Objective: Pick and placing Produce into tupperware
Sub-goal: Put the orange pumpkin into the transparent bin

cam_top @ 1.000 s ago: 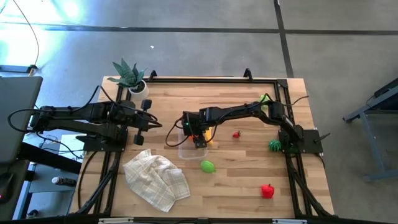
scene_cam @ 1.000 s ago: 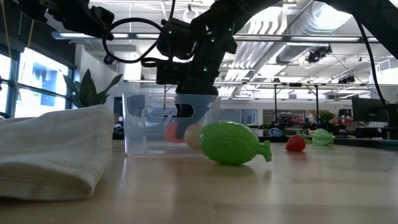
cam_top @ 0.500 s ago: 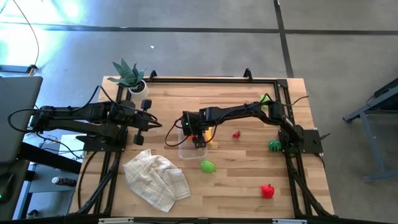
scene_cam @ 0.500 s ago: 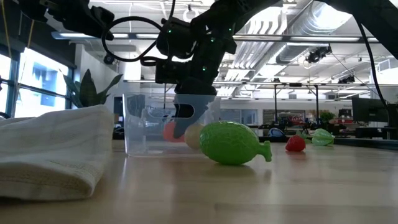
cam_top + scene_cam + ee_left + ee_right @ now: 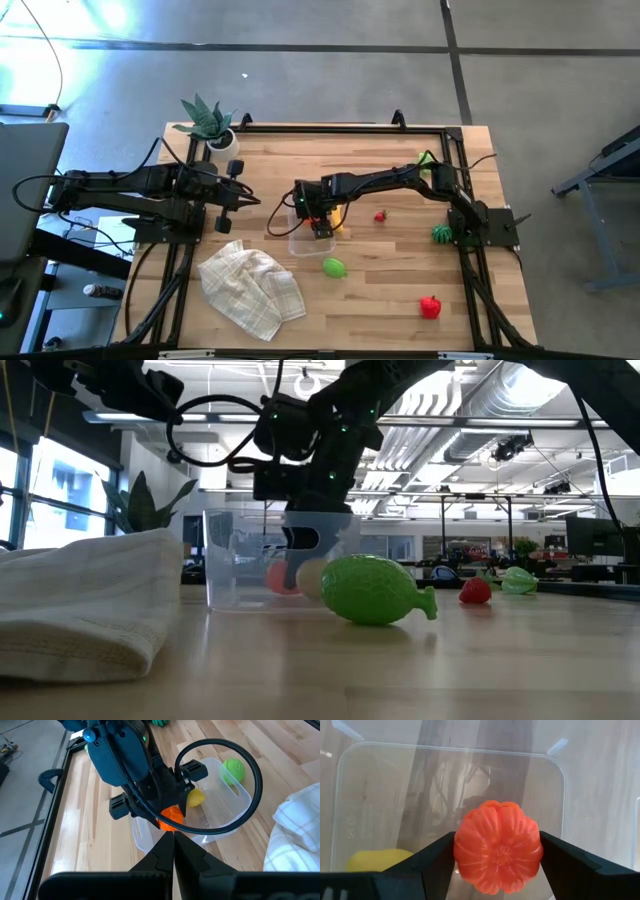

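Observation:
My right gripper reaches from the table's right side over the clear tupperware and holds a ribbed orange fruit. In the low view, the fruit sits low inside the tub walls. A yellow fruit lies on the tub floor beside it. A green lime-like fruit rests on the table just in front of the tub. My left gripper is shut and waits to the left of the tub. My right gripper pinches the orange fruit's ribbed sides between its two fingers, coming from above and pointing down into the tub. The fruit is inside the tupperware near its floor; whether it touches the floor I cannot tell.
A small red fruit, a green round one, a red pepper and a leafy green piece lie on the right half. A checked cloth is at the near left and a potted plant at the far left corner.
The tupperware has slid a little toward the table's right. My right gripper has kept hold of the orange fruit.

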Controlling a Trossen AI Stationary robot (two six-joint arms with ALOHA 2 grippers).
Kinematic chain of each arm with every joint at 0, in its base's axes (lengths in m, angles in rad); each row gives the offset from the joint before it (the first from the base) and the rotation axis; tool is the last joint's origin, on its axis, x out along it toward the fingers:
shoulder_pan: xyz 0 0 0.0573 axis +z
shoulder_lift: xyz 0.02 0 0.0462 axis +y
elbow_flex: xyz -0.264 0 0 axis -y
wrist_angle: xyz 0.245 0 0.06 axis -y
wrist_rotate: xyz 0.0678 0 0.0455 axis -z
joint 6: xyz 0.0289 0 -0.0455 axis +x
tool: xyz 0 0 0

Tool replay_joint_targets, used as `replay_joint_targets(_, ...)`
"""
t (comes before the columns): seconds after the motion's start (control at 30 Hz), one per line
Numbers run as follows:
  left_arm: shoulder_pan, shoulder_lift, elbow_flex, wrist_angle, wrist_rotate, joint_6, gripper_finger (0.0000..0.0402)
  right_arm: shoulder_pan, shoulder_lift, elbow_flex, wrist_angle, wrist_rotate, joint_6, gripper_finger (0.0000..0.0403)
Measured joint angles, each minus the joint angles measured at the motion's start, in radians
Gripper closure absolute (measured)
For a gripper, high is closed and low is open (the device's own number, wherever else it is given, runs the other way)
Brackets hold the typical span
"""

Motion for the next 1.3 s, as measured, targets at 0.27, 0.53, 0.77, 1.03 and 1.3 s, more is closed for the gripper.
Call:
replay_joint_targets(0.27,0.0,0.0,0.0,0.0,0.0,0.0,0.0399,0.0,0.0,-0.001,0.01,0.01,0.002,0.0145)
replay_joint_targets(0.53,0.0,0.0,0.0,0.0,0.0,0.0,0.0399,0.0,0.0,-0.002,0.015,0.017,0.02,0.0145)
replay_joint_targets(0.77,0.0,0.0,0.0,0.0,0.0,0.0,0.0399,0.0,0.0,-0.002,0.015,0.017,0.028,0.0145)
replay_joint_targets(1.03,0.0,0.0,0.0,0.0,0.0,0.0,0.0399,0.0,0.0,-0.002,0.015,0.018,0.057,0.0145)
replay_joint_targets(1.3,0.0,0.0,0.0,0.0,0.0,0.0,0.0399,0.0,0.0,-0.002,0.021,0.022,0.086,0.0113)
